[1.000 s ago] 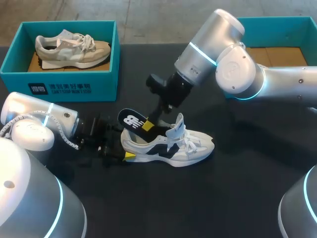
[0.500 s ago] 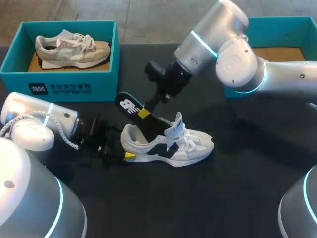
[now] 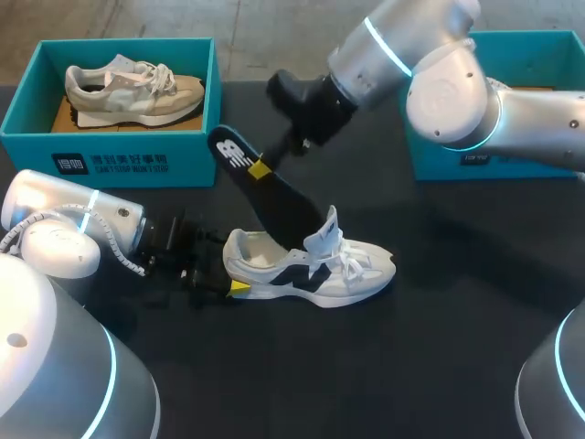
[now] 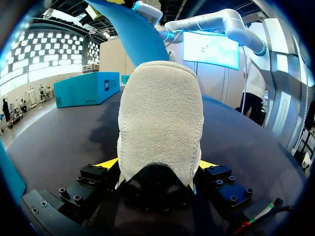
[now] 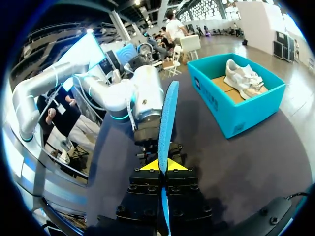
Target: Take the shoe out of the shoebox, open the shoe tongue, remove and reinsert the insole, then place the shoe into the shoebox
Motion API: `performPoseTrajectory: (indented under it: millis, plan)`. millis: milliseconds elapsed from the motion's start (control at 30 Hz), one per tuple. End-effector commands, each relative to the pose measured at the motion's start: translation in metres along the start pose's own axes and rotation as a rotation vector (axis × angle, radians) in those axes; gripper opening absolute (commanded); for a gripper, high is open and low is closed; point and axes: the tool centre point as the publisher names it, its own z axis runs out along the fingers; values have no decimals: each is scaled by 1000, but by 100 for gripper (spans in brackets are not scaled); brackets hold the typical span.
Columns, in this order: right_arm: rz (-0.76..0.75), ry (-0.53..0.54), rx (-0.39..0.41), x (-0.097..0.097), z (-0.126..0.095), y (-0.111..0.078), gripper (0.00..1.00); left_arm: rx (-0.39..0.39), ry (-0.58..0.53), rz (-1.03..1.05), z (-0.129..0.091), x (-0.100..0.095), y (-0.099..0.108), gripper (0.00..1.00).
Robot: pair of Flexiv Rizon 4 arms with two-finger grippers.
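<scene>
A robot manipulation lab, by every sign. A matte black table (image 3: 439,366) is flanked by two silver-grey jointed arms ringed with cyan light: the left arm (image 3: 73,229) is seen entering at 8 o'clock, the right arm (image 3: 457,91) at 2 o'clock. An open teal cardboard shoebox (image 3: 110,151) is staged at 10 o'clock, a second teal shoebox (image 3: 548,38) at 2 o'clock. At centre, a white and black trainer (image 3: 311,270) is clamped by the left gripper (image 4: 158,167), and a dark flat insole (image 3: 283,206) is pinched by the right gripper (image 5: 161,164).

Tilted insole (image 3: 274,197) is held up at the shoe (image 3: 315,272) opening.
</scene>
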Motion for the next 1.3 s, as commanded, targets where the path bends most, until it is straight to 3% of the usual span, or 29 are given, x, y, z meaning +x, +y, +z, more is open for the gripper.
performPoseTrajectory:
  millis: [33,333,700,1300]
  plan:
    - [-4,-40,-20,5,-8,7,0,-2,1,0,4,-3,3,0]
    - [-29,-100,-99,-2,-22,31,0,-2,1,0,4,-3,3,0]
    - [-26,-277,-297,-8,-42,53,0,-2,1,0,4,-3,3,0]
    - [-13,-286,-305,-10,-45,55,0,-2,1,0,4,-3,3,0]
